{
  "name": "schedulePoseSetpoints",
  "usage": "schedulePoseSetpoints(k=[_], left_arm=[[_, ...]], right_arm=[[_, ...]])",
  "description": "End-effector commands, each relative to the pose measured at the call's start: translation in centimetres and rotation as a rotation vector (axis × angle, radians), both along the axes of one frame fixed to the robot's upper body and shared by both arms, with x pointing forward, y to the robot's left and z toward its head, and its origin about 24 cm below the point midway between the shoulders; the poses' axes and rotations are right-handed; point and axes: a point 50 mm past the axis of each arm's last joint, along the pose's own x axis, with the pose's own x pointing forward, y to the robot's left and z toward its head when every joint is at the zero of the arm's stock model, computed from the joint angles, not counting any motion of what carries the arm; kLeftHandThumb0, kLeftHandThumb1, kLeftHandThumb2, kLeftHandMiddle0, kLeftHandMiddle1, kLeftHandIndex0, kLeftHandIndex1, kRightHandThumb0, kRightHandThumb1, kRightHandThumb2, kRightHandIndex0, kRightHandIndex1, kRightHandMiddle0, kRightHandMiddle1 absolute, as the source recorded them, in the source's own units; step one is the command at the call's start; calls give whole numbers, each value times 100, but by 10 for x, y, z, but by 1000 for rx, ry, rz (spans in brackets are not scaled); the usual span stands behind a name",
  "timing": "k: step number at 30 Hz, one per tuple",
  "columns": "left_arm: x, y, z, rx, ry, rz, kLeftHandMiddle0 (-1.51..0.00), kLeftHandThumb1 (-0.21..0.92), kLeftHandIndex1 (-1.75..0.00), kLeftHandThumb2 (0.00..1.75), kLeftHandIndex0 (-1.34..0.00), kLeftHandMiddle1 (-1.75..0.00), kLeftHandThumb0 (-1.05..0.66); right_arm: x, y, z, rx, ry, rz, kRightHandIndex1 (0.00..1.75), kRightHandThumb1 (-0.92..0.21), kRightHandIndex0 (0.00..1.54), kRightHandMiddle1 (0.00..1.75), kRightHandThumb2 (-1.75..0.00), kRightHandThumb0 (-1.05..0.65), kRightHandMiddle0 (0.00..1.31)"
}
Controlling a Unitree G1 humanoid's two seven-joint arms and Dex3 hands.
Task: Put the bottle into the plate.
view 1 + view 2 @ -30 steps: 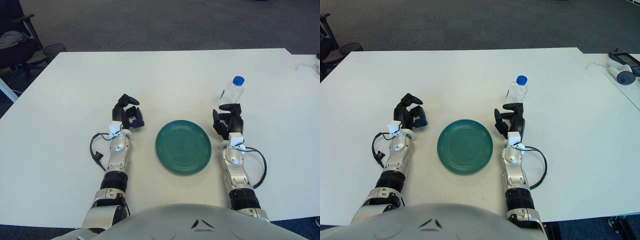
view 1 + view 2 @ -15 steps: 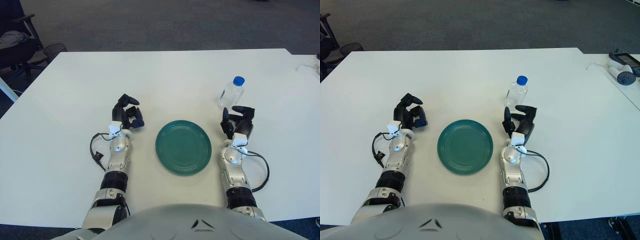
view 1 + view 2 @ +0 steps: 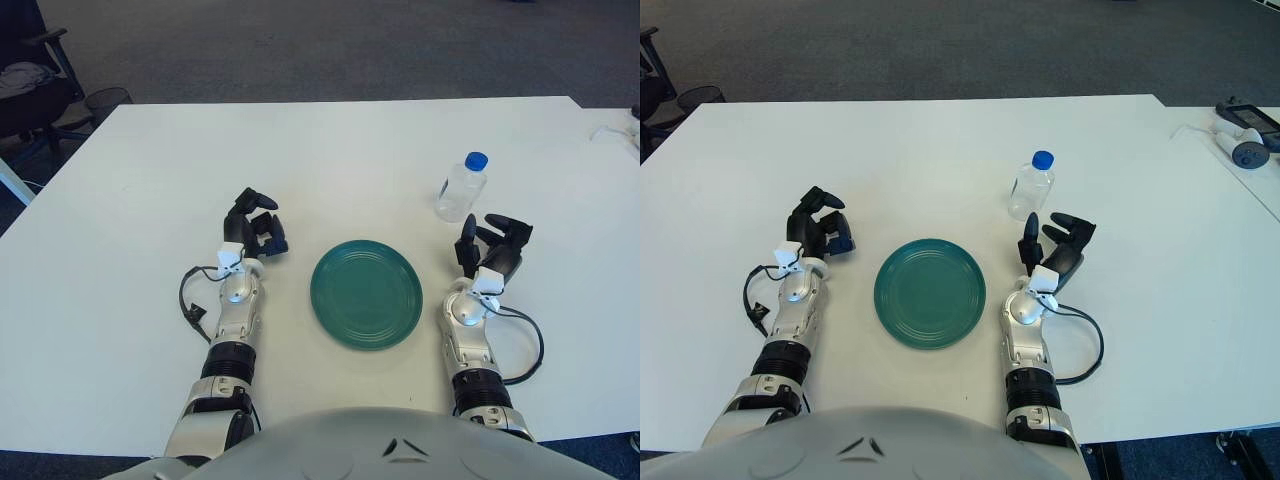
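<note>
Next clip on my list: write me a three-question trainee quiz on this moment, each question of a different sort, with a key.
1. True or false: the bottle already lies in the green plate.
2. Multiple choice: which hand is nearest the bottle? A) the left hand B) the right hand C) both equally
3. Fill in: the bottle's cap is coloured ____.

Key
1. False. The bottle stands upright on the table, beyond the plate and to its right; the plate holds nothing.
2. B. The right hand is just on the near side of the bottle, fingers spread, holding nothing; the left hand rests on the table left of the plate, fingers curled.
3. Blue.
</note>
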Motion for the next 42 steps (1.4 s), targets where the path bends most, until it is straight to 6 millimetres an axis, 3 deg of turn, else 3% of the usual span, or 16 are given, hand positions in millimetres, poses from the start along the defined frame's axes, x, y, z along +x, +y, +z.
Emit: schedulePoseSetpoints(k=[1,15,20,27,31,32,36,39,42], left_arm=[[2,2,2,6,-4,9,-125,7,-175,162,-82,-175,-58],[2,2,1,-11,-4,4,-125,7,-175,162,-82,-175,-58],[2,1,1,-6,-4,11,-126,7,-175,162,-82,-175,-58],[2,1,1,3,-1,20,-126,7,-175,162,-82,-175,-58],[1,1,1,7,-4,21,-126,7,-175,162,-82,-175,-58],[1,1,1,7,-4,20,-126,7,-175,162,-82,-175,-58],[1,1,1,8,-11,21,-126,7,-175,162,-82,-175,-58],[0,2,1,12,-10,22,-125,6,-175,163,-83,-175,-59],[-1,2,0,20,-4,25,-125,6,-175,163,-83,-175,-59]], right_arm=[[-3,15,-9,67,36,-36,115,-92,1,175,-51,-35,19],[-2,15,-8,30,27,11,99,-92,0,175,-51,-35,19],[-1,15,-8,2,15,61,95,-83,0,149,-50,-59,3],[1,15,-8,-30,31,82,87,-82,0,137,-50,-65,0],[4,16,-10,-59,80,90,68,-79,0,99,-47,-67,0],[4,17,-10,-67,88,98,54,-78,0,77,-46,-70,0],[7,18,-8,-128,91,176,17,-77,0,25,-40,-79,0],[8,18,-6,-166,83,247,1,-75,0,2,-35,-90,0],[9,19,-5,-186,77,312,0,-77,0,0,-23,-98,0]])
